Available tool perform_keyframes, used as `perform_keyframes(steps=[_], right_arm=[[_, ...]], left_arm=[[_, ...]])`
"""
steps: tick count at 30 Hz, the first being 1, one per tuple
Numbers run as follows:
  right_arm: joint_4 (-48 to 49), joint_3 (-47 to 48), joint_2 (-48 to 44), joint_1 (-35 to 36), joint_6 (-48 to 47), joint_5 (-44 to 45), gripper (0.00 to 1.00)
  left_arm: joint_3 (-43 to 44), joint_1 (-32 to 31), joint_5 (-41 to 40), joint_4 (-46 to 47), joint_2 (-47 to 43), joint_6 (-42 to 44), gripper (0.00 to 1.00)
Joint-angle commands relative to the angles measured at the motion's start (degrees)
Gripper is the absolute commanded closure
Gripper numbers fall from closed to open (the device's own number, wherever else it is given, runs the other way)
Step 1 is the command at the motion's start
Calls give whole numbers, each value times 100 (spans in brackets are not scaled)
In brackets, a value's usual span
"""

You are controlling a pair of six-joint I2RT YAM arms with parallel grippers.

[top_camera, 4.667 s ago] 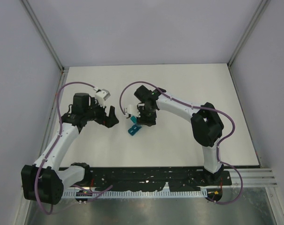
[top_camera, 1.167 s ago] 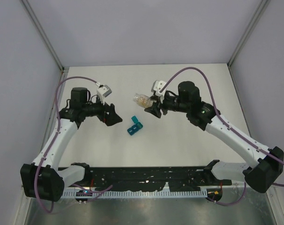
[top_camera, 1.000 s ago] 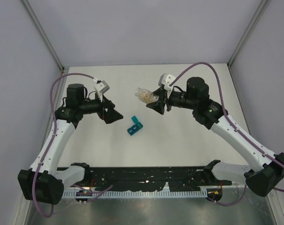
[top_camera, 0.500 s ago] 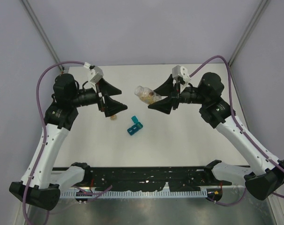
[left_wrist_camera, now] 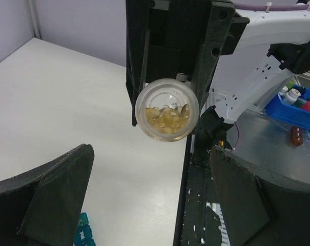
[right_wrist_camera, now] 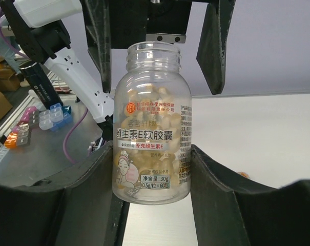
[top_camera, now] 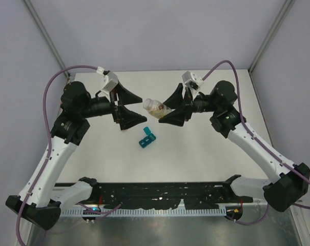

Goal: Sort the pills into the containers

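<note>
Teal container strip [top_camera: 147, 137], one, lies on table [top_camera: 206, 148]; right gripper [top_camera: 164, 110] clamps one vial [top_camera: 156, 106] of pills [left_wrist_camera: 167, 117]; left gripper [top_camera: 139, 110] gapes empty.

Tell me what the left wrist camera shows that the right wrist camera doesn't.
Only the left wrist view looks straight into the open mouth of the vial at the pills, and it catches a corner of the teal containers. Only the right wrist view shows the printed label from the side. Both show the uncapped vial with pills inside, held by the right gripper.
</note>
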Motion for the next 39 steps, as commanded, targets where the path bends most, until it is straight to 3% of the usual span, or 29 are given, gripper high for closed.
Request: perform_keyframes(steps=[1,4,15,22,25,27,31,34,39], right_arm=[[593,15,61,-18,317,-144,95],[593,24,132,-9,317,-136,94],[171,59,255,0,1,-13,95],[-506,121,308,131,-641,242,94],[-550,112,325,149,-676,269,95],[-567,112,334,158,-685,277,95],[-717,103,273,149,-808,295,95],[-752,112,220,140,-834,295,94],[-822,112,132,149,-861,260,94]], left_arm=[[217,-184,-283,438,-21,-73,1],[314,-254,-450,394,85,-38,3],[656,-615,-863,201,437,164,34],[885,-799,-1048,42,621,270,43],[920,-861,-1048,25,700,270,51],[929,-878,-1100,-19,683,305,45],[920,-870,-1347,-273,508,629,20],[894,-870,-1417,-545,358,937,13],[727,-861,-1593,-933,86,1377,10]])
